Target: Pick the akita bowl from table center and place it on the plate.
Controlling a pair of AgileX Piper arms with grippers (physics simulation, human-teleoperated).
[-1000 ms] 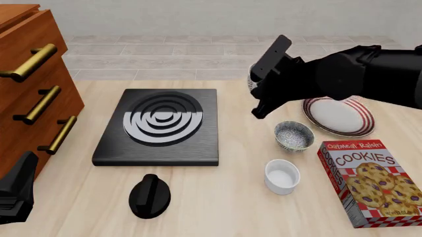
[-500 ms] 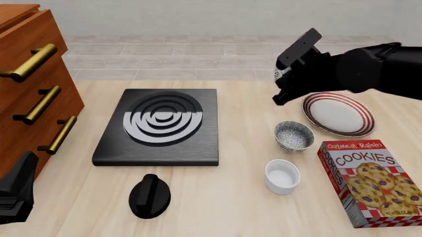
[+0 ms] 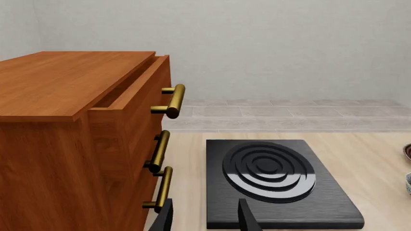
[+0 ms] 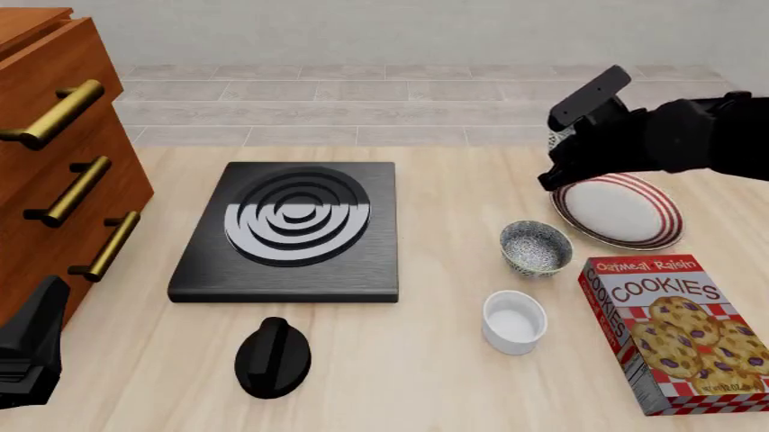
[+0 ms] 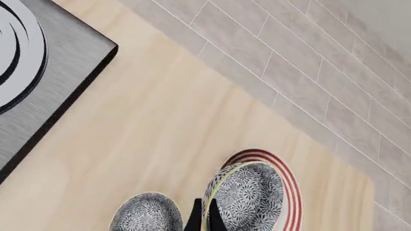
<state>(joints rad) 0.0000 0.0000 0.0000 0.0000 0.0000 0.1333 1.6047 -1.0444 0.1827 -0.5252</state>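
Right gripper point(image 5: 203, 217) carried akita bowl point(image 5: 247, 197) rightward over plate point(image 5: 290, 192); fingers pinch rim (bowl tipped on edge).

Grey-speckled akita bowl point(image 5: 247, 199); white plate point(image 4: 625, 214), dark-red stripes.

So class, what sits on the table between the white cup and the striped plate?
The second speckled bowl sits between the white cup and the plate, in the front view.
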